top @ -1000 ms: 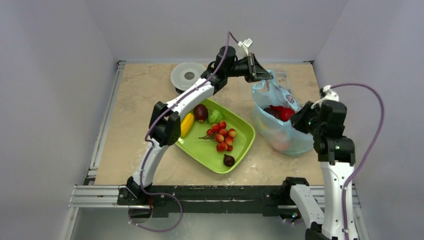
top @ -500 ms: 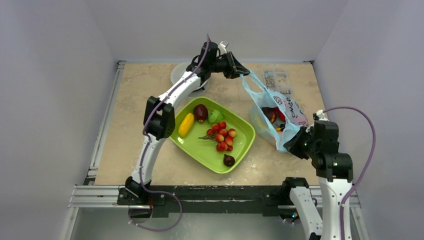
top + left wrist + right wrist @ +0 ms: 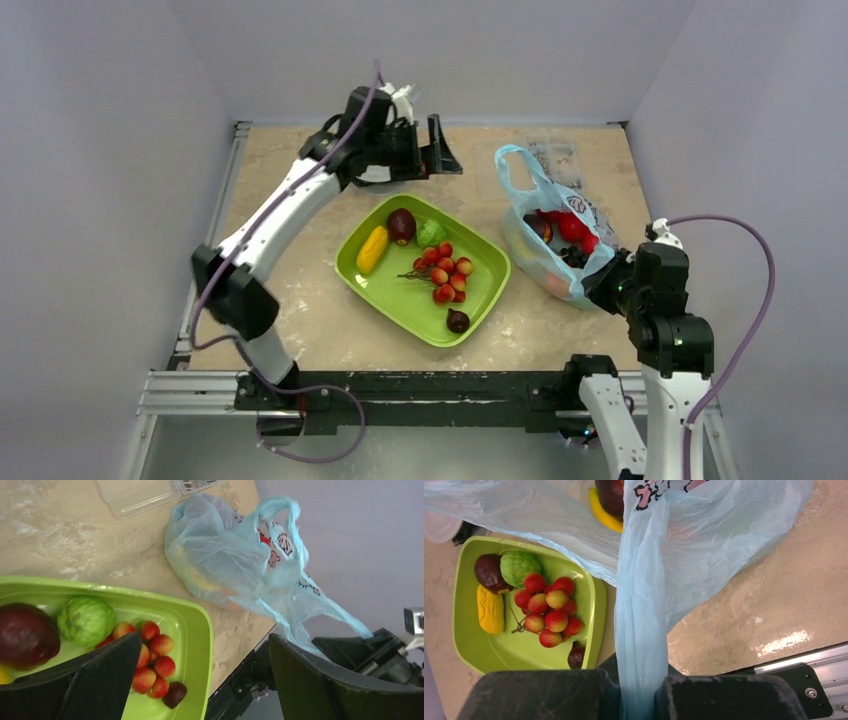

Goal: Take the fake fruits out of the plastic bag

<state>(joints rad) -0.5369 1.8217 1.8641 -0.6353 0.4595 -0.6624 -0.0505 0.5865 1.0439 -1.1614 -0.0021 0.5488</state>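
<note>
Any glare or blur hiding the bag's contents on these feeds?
Top external: even light, plastic bag and the red fruits inside it clear. Left wrist: bag sharp, no glare. Right wrist: bright sheen on the table, bag film close up across mid-frame, veiling the view.

The plastic bag (image 3: 235,565) is thin, crinkly, translucent film; the green tray (image 3: 395,295) is glossy plastic; the worktop (image 3: 520,330) looks like smooth, mottled stone.

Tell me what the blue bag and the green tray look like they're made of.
Blue bag: apparently thin plastic film. It is translucent and crinkled with a soft gloss, and dim colours show through its wall.
Green tray: likely moulded hard plastic, with a uniform lime colour, a smooth rounded rim and a slight sheen.
Neither can be confirmed by look alone.
</note>
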